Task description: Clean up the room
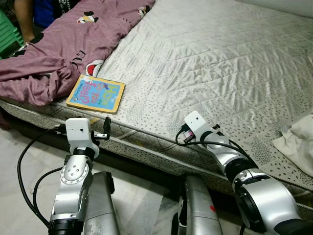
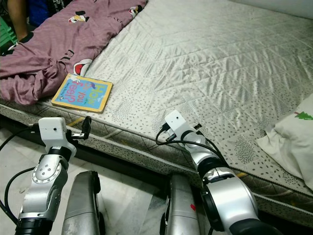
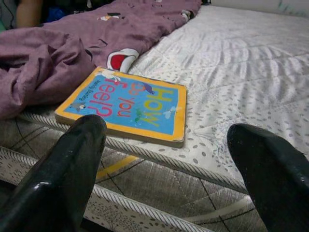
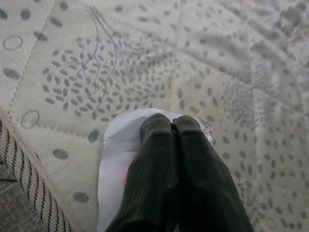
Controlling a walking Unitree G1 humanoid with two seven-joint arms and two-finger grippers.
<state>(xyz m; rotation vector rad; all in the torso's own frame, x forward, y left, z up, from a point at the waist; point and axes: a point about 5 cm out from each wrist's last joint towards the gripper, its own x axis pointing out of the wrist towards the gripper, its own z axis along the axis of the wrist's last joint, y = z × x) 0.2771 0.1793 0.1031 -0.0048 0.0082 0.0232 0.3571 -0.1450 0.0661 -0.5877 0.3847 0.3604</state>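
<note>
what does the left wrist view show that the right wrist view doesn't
Left wrist view: the open left gripper faces a children's book that lies flat near the mattress edge, beside a purple blanket.

Right wrist view: the right gripper, fingers together, holds a white plastic wrapper.

Both: the grey patterned mattress surface.

Head stereo pair looks down from above both arms at the bed [image 1: 205,58], sharing the book [image 1: 96,93] at 11 o'clock. Left wrist cam sits low by the mattress edge, facing that book. Right wrist cam's pressed close over the mattress.
</note>
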